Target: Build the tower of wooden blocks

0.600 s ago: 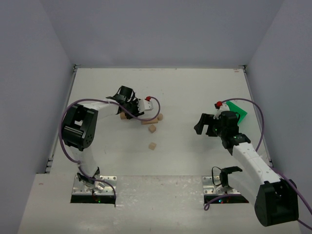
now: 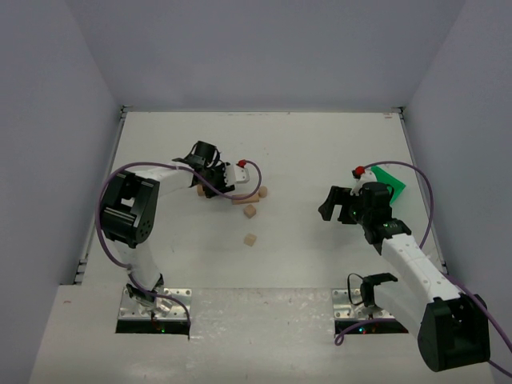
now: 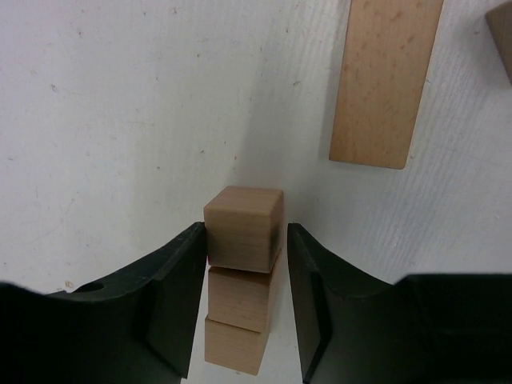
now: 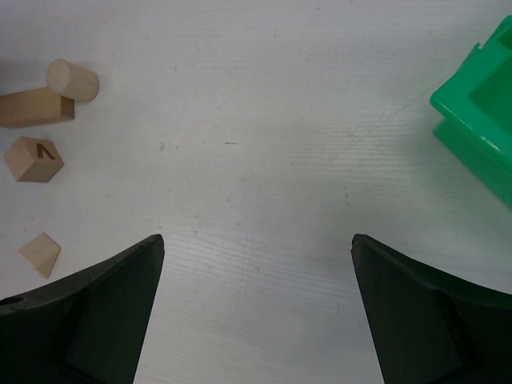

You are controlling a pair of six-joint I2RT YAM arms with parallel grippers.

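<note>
Just eased slightly apart around end cube point(image 3: 242, 216) of three-cube row on the table: left gripper point(image 3: 246, 234); right gripper point(image 4: 258, 244) wide open, empty; bar point(image 3: 386, 80) still unplaced.

Three cubes point(image 3: 242, 272) lie in a row, the end one between the fingers point(image 3: 180, 296) of the left gripper point(image 3: 246, 234), the bar point(image 3: 387, 80) to their right, the bin point(image 4: 480, 112) far right.

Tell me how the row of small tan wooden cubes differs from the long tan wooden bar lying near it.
The row of small tan wooden cubes lies on the table, three cubes side by side; the long tan wooden bar is a single piece lying flat on the white table. The end cube of the row sits between the fingers of the left gripper; the bar lies outside them. Both are plain light wood.
</note>
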